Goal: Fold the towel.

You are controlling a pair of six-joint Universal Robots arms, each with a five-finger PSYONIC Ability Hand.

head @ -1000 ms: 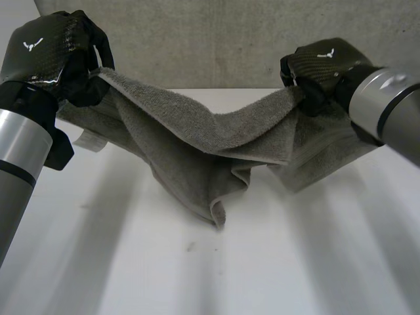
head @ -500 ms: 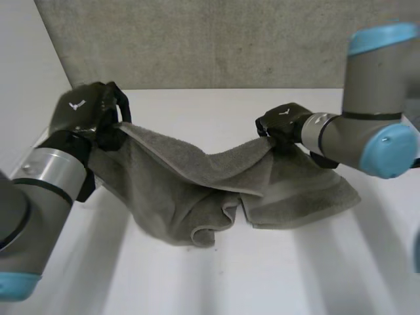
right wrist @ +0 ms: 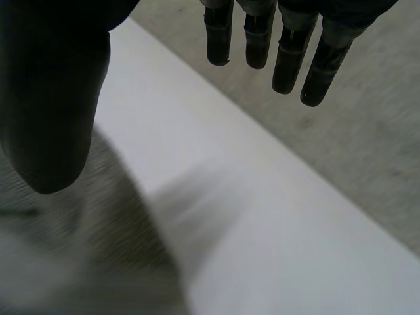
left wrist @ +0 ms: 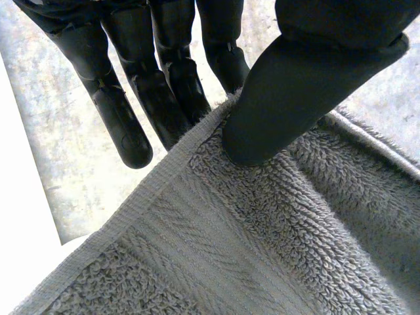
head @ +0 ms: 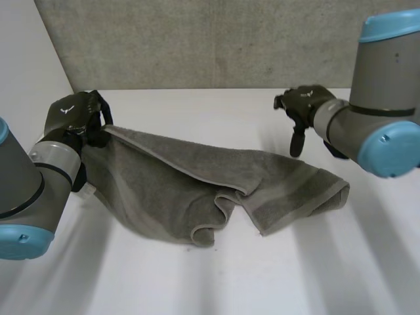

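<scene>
A grey towel (head: 197,184) lies crumpled across the white table (head: 216,275), partly doubled over itself. My left hand (head: 75,118) holds its far left corner raised; in the left wrist view the thumb (left wrist: 295,92) presses the towel's (left wrist: 262,236) hem against the fingers (left wrist: 164,85). My right hand (head: 303,108) hovers above and behind the towel's right end, apart from it. Its fingers (right wrist: 275,46) and thumb (right wrist: 52,85) hang straight with nothing between them, and the towel (right wrist: 72,256) lies below the thumb.
A grey wall (head: 223,46) runs along the table's far edge. My right arm (head: 374,125) reaches in over the table's right side. Bare white table lies in front of the towel.
My right hand has let go of the towel's right corner and moved away. That end has dropped flat onto the table. The left hand has sunk lower, still holding its corner.
</scene>
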